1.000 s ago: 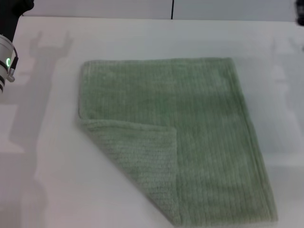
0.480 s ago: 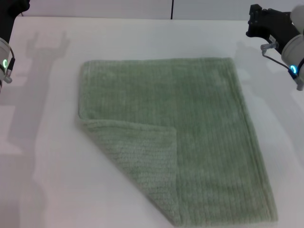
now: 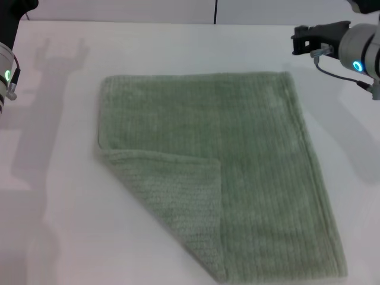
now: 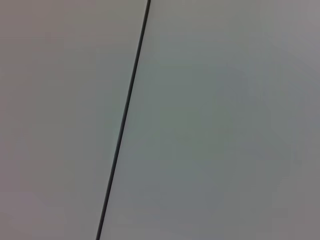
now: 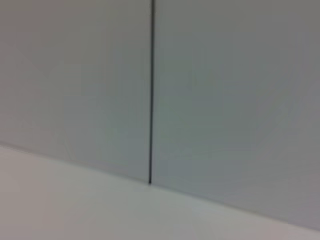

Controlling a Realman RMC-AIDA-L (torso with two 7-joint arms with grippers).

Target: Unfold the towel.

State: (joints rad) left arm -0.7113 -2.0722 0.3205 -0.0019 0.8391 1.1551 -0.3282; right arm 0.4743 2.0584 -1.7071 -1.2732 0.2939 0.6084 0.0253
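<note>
Towel (image 3: 237,172) lies flat mid-surface (image 3: 53,225), long axis near-to-far, near-left corner folded over; right gripper (image 3: 306,40), grip state unclear, hovers beside its far-right corner.

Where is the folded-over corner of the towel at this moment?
In the head view, the folded corner lies on the towel at its near left, toward the robot's left side, far from the right gripper beyond the far right corner.

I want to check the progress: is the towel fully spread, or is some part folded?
Partly folded. The towel lies flat on the table, but its near-left corner is turned over onto it.
</note>
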